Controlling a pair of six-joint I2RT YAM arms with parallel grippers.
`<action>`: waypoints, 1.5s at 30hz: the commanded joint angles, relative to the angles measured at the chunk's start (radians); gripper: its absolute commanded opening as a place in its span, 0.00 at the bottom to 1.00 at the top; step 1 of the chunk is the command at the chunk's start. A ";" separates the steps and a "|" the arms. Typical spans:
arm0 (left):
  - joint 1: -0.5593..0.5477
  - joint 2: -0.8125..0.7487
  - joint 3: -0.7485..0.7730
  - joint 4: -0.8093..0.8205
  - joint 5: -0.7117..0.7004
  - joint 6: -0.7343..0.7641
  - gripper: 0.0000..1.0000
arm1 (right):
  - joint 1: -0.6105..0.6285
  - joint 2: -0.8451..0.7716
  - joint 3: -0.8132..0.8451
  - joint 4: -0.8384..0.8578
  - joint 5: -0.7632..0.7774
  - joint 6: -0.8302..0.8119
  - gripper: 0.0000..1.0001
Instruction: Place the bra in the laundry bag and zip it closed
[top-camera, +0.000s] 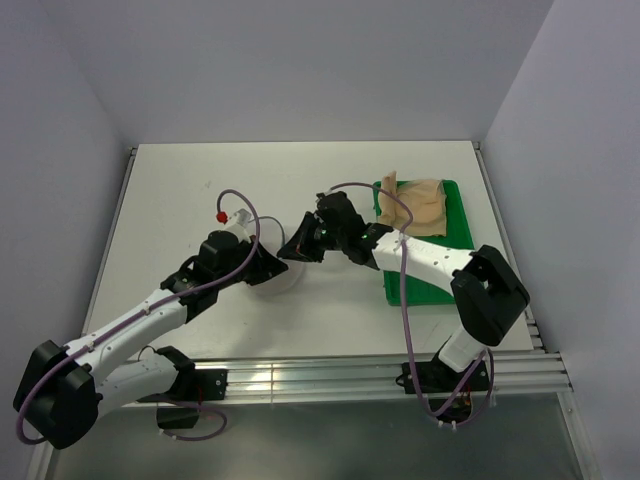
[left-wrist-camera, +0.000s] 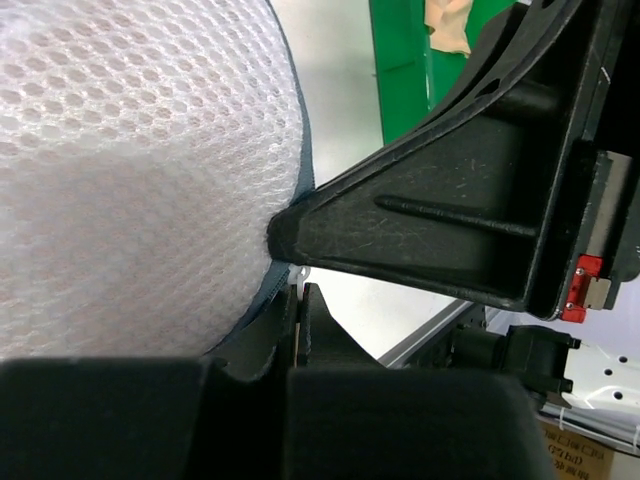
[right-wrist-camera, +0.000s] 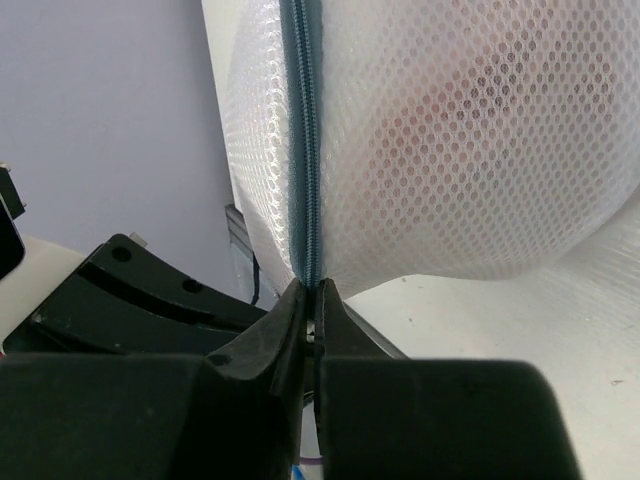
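Observation:
The white mesh laundry bag (top-camera: 282, 281) lies on the table between my two grippers. In the right wrist view the bag (right-wrist-camera: 450, 200) fills the top, its grey-blue zip (right-wrist-camera: 303, 130) runs straight up from my fingers, and the pale pink bra (right-wrist-camera: 490, 100) shows through the mesh inside. My right gripper (right-wrist-camera: 313, 295) is shut on the zip at the bag's rim, with a small metal piece between the fingers. My left gripper (left-wrist-camera: 298, 295) is shut on a small white tab at the bag's (left-wrist-camera: 130, 170) rim. From above, the left gripper (top-camera: 272, 268) and the right gripper (top-camera: 298, 250) nearly touch.
A green tray (top-camera: 458, 232) stands to the right of the bag with a tan-beige garment (top-camera: 415, 205) at its far end. Both also show in the left wrist view, the tray (left-wrist-camera: 400, 60) and the garment (left-wrist-camera: 448, 25). The table's metal front rail (top-camera: 330, 375) runs along the near edge.

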 joint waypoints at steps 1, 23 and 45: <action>-0.001 -0.036 -0.010 -0.049 -0.053 -0.002 0.00 | -0.019 0.002 0.038 0.021 -0.008 -0.026 0.02; 0.343 -0.200 -0.045 -0.179 0.130 0.090 0.00 | -0.245 0.090 0.297 -0.214 -0.156 -0.298 0.40; -0.096 0.091 0.099 0.094 0.007 -0.014 0.00 | -0.128 -0.352 -0.229 -0.011 -0.062 -0.025 0.55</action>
